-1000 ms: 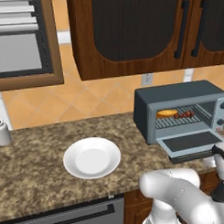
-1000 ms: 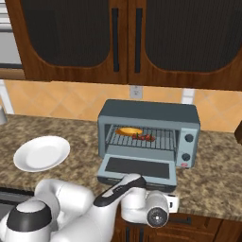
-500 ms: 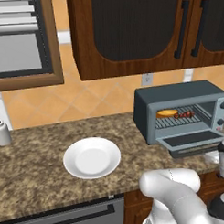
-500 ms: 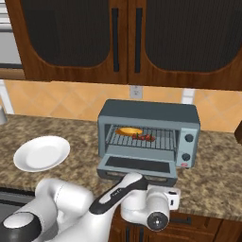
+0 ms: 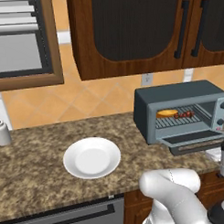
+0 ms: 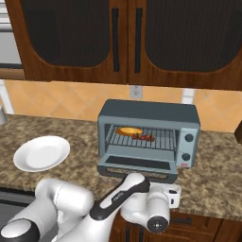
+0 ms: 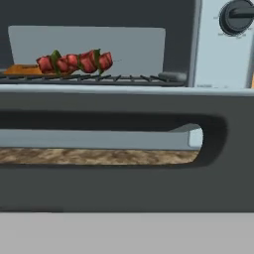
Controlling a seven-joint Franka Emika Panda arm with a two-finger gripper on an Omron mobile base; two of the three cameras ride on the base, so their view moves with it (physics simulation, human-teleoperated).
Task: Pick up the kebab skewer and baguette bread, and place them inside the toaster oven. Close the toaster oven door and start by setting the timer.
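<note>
The fingers are hidden behind the toaster oven door [image 7: 124, 163], so whether they are spread or closed cannot be told. Close up, the hand view looks through the door's handle slot and over its edge to the kebab skewer [image 7: 74, 62], lying crosswise on the rack. The right base view adds the baguette bread [image 6: 129, 131] just behind the skewer, both inside the toaster oven [image 6: 149, 113], on the speckled surface [image 6: 212, 175], door partly lowered.
</note>
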